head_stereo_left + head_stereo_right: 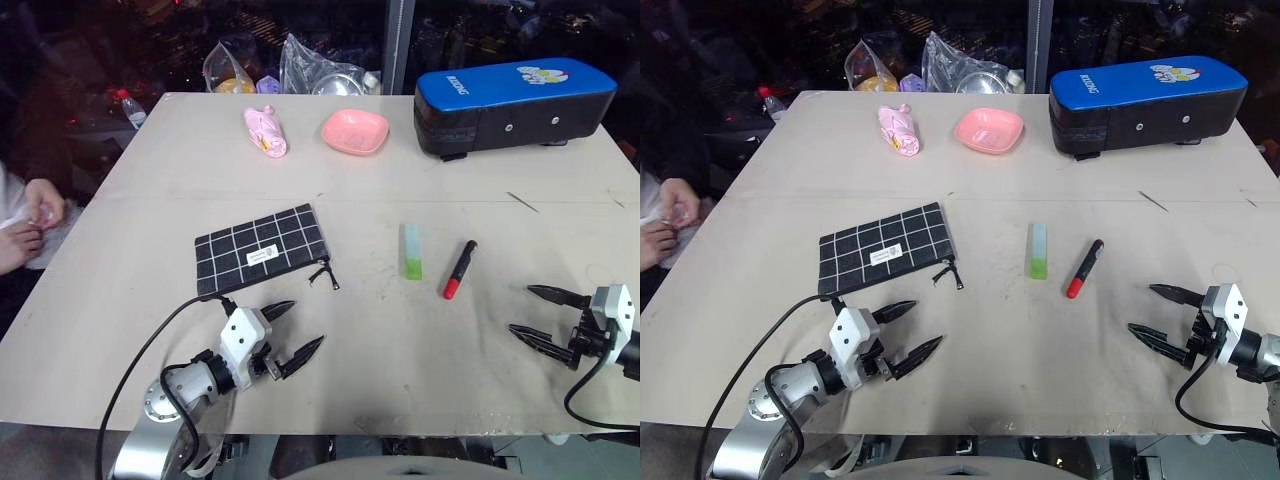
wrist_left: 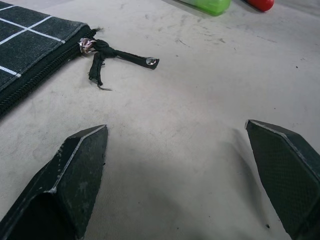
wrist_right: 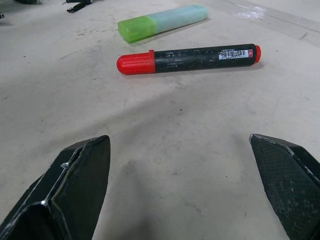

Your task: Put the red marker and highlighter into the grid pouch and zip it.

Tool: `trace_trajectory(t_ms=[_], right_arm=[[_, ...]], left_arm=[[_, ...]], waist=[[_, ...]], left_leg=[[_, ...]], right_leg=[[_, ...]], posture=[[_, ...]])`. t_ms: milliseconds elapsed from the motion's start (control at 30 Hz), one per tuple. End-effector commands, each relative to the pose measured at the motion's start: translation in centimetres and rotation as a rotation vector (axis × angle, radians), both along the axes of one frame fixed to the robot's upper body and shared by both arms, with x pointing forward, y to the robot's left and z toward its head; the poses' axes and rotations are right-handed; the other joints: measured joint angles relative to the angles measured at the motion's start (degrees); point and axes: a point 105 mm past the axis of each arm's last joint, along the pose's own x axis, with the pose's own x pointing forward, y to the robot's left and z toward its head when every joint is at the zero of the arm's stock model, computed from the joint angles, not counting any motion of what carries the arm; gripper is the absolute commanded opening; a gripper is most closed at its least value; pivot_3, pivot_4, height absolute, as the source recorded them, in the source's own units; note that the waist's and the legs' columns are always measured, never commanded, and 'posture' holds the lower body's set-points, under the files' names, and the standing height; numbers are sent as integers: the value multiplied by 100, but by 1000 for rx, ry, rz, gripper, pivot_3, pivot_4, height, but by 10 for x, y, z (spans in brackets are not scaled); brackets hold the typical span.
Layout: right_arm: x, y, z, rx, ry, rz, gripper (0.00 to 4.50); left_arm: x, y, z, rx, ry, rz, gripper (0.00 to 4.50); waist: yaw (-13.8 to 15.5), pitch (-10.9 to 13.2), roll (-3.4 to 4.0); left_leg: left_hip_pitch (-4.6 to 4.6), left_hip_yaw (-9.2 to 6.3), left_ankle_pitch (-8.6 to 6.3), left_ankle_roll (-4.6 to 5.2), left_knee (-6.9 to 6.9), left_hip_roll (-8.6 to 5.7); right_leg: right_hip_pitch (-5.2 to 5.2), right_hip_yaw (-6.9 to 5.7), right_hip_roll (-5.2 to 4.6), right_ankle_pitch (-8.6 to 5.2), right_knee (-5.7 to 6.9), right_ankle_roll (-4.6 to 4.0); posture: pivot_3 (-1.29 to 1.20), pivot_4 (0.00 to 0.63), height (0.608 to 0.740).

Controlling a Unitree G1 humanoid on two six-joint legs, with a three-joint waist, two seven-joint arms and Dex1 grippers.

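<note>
Both claws, left (image 1: 297, 328) and right (image 1: 536, 313), gape empty; grid pouch (image 1: 260, 249) zipper looks shut, perhaps.

A large beige table (image 1: 150, 170) with a scuffed, marked top occupies the foreground. Beyond its far edge the surroundings are dark, with a grey vertical post (image 1: 400, 45) standing behind.

White lettering on the blue-and-black case (image 1: 515, 105) and the grid pouch (image 1: 262, 251) label are too small to read.
</note>
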Motion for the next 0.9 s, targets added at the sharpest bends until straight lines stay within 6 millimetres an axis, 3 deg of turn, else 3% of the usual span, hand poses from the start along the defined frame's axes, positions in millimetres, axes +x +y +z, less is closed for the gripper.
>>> trace_trajectory(t_ms=[33,433,667,733,900], right_arm=[[2,-3,9,-15,-37,8,4500],[6,2,13,0,-58,22,4500],[8,17,24,34,-98,61,4500],[7,27,32,58,-119,96,4500],[4,69,63,149,-191,217,4500]], left_arm=[[1,1,13,12,-58,-7,4465],[0,9,14,6,-62,-15,4465],[4,20,17,9,-71,-5,4465],[9,33,21,13,-85,23,4465],[30,110,41,82,-141,227,4465]], waist=[[0,0,0],[-1,0,0],[-1,0,0],[-5,0,0],[-19,1,-1]], left_leg=[[0,0,0,0,0,0],[0,1,0,0,0,0],[0,0,0,0,0,0],[0,0,0,0,0,0],[2,-5,0,-1,0,8]], right_leg=[[0,0,0,0,0,0],[0,0,0,0,0,0],[0,0,0,0,0,0],[0,0,0,0,0,0],[-2,-6,5,0,5,0]], posture=[[0,150,716],[0,150,716],[0,150,716],[0,150,716],[0,150,716]])
